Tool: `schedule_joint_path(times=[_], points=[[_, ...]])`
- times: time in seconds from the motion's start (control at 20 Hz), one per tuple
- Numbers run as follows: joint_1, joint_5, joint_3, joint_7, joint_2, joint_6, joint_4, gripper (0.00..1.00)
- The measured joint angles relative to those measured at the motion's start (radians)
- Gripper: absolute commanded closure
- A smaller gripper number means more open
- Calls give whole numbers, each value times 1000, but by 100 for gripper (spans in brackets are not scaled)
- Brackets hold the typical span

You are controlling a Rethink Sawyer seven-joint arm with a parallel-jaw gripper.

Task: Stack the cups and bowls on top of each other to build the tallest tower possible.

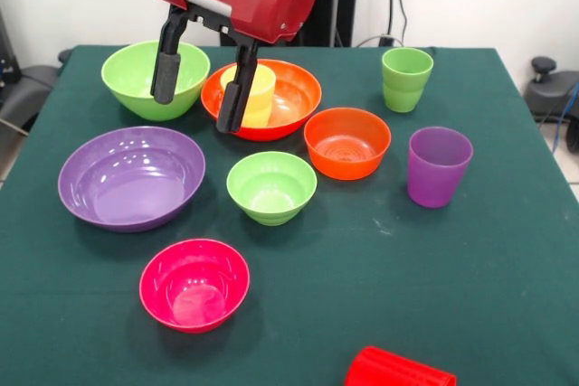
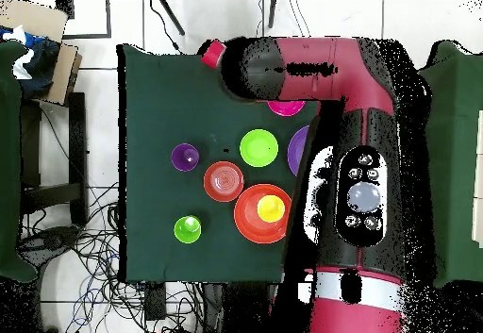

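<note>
My gripper [image 1: 195,111] hangs open and empty high above the front part of the table. The yellow cup [image 1: 257,95] stands upright inside the large orange bowl, behind one finger [image 1: 233,97] in the front view. The large purple bowl [image 1: 131,178], small lime green bowl [image 1: 271,187], small orange bowl [image 1: 347,142] and magenta bowl [image 1: 194,284] sit apart on the table. The light green cup [image 1: 406,79] and purple cup [image 1: 439,166] stand upright. The red cup [image 1: 398,370] lies on its side at the front edge.
The table has a dark green cloth [image 1: 488,268]. In the overhead view my arm [image 2: 349,159] covers the gripper, the large lime green bowl and most of the purple bowl [image 2: 298,150] and magenta bowl [image 2: 286,108]. Cables [image 2: 85,254] lie on the floor beside the table.
</note>
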Motion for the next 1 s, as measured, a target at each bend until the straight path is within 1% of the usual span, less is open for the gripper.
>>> schedule_joint_path(times=[0.3,0.75,1.0], points=[[7,-3,-5,0,2,0,0,0],[16,-4,-7,0,51,0,-22,0],[19,-6,-10,0,62,0,-22,0]])
